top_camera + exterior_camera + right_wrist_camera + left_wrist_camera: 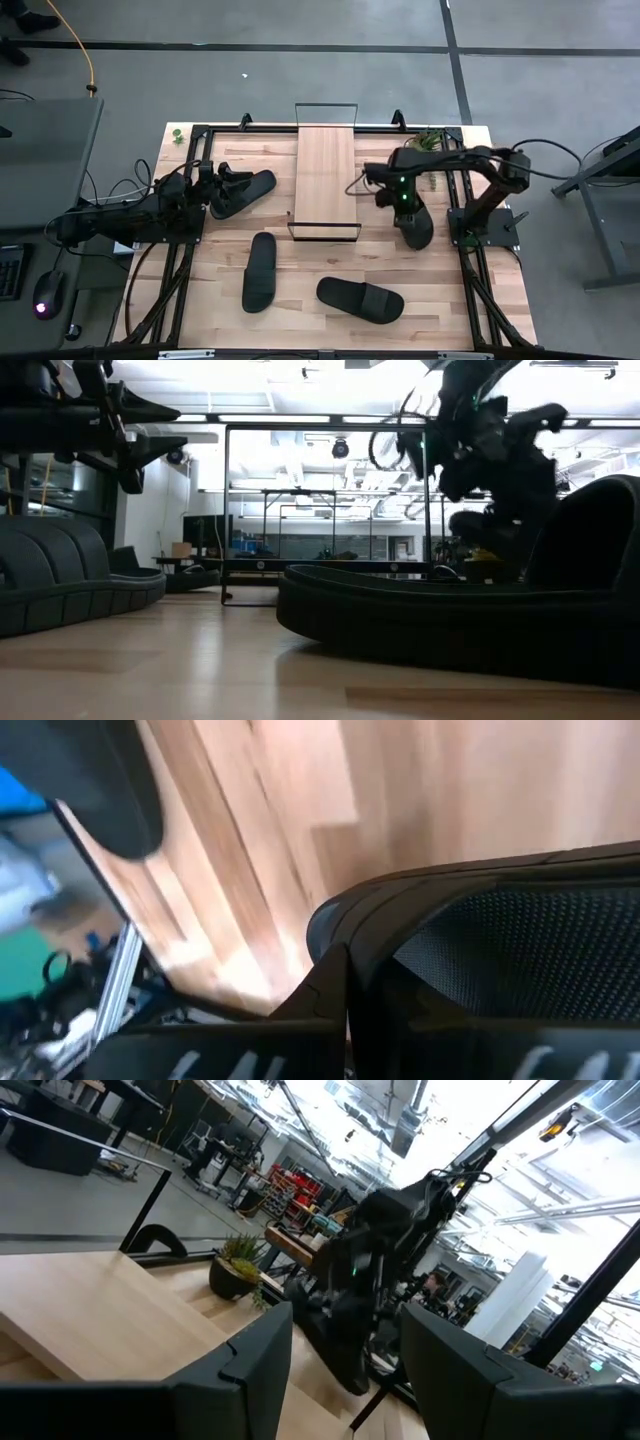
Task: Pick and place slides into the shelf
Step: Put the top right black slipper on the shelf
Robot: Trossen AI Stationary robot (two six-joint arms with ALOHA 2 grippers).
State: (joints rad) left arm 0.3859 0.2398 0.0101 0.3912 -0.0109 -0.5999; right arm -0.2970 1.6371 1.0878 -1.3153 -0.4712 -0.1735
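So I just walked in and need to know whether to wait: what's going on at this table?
A two-arm robot is putting black slides onto the wooden shelf, which holds none yet. The right gripper is shut on a slide just right of the shelf. The left gripper is in the air well above another slide left of the shelf, its fingers apart and empty. Two more slides lie on the table's near side, untouched.
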